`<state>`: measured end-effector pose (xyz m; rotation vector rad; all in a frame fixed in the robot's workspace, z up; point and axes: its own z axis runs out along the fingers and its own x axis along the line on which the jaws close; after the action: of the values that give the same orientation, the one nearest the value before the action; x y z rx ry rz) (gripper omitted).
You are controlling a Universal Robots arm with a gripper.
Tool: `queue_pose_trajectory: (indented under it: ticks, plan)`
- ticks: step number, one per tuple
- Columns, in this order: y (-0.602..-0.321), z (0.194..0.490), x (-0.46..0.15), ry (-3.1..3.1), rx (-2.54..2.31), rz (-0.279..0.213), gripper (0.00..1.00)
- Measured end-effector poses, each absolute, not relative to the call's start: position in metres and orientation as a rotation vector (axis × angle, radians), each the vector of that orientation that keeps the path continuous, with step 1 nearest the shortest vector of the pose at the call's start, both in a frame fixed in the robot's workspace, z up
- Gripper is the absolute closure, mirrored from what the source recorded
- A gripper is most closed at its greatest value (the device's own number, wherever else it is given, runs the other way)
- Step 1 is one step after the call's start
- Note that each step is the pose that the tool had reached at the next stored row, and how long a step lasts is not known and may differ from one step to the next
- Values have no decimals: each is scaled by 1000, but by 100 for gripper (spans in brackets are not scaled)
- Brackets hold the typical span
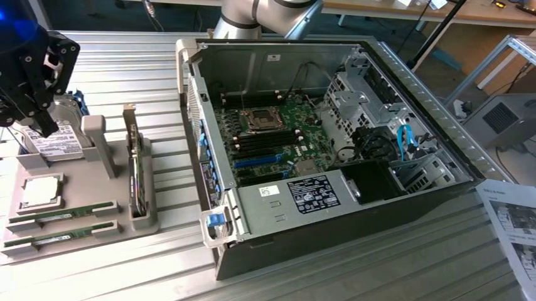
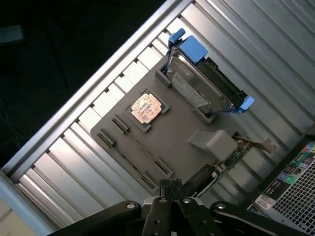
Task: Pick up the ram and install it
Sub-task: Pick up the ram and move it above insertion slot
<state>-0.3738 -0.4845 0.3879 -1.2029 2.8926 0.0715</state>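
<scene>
Two green ram sticks (image 1: 65,213) (image 1: 60,236) lie in slots at the front of a grey holder tray (image 1: 109,227) on the exterior view's left. In the wrist view they appear edge-on as thin dark strips (image 2: 142,148) on the tray (image 2: 177,132). My black gripper (image 1: 44,128) hangs above the back of the tray, over the hard drive (image 1: 60,141), well apart from the ram. Its fingers (image 2: 170,188) are shut together with nothing between them.
On the tray also sit a square silver processor (image 1: 40,190), the blue-railed hard drive (image 2: 204,88) and an upright expansion card (image 1: 134,166). The open computer case (image 1: 418,94) lies at centre, showing its motherboard (image 1: 289,122) and black memory slots (image 1: 268,141). Papers (image 1: 513,219) lie at far right.
</scene>
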Motion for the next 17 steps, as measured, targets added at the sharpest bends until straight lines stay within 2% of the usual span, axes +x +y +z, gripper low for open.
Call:
queue_pose_trajectory:
  ticks: [17]
  plan:
    - [-485, 386, -374, 2656, -1676, 73, 89]
